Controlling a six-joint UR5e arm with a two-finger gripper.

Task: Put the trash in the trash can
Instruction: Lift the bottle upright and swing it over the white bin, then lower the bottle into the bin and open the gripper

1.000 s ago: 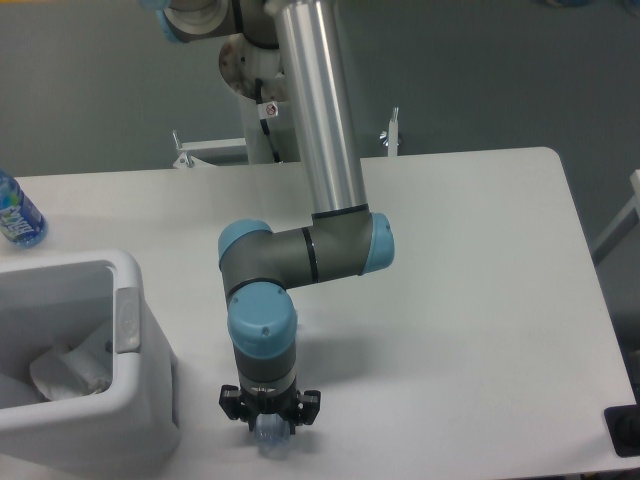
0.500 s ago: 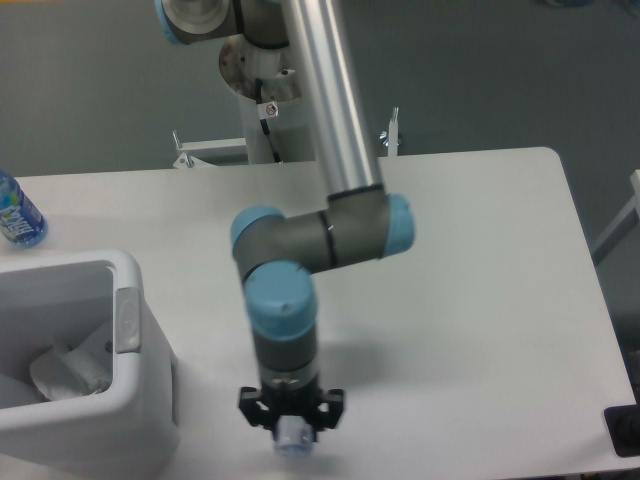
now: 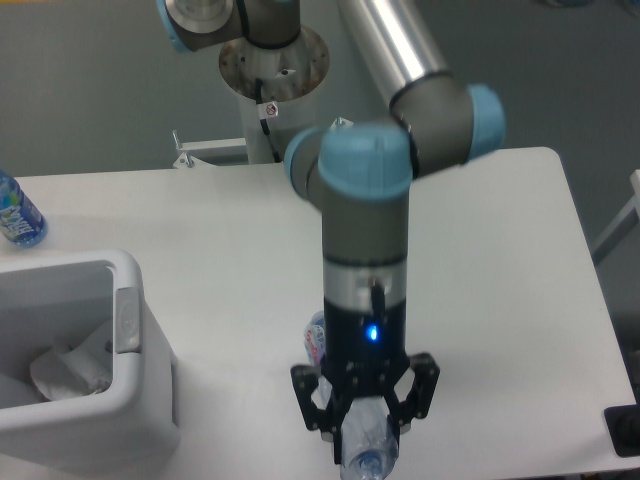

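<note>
My gripper [image 3: 365, 440] hangs high above the table's front edge, near the camera, shut on the trash, a slim clear plastic bottle [image 3: 366, 452]. The bottle's clear end sticks out below the fingers. A bit of its purple-white label [image 3: 316, 340] shows left of the wrist. The trash can [image 3: 128, 318], a boxy white bin with a thick rim, stands at the front left of the table, well left of the gripper. Something pale and crumpled [image 3: 68, 372] lies inside it; I cannot tell if it is the wrapper.
A blue-tinted bottle [image 3: 16, 214] with a blue-green label stands at the far left edge behind the bin. The arm's base mount [image 3: 272, 70] is behind the table's back edge. A black object [image 3: 625, 432] sits at the front right corner.
The arm has swung right and risen toward the camera, lifting the bottle off the table near the front edge. The bin and the blue bottle have not moved.
</note>
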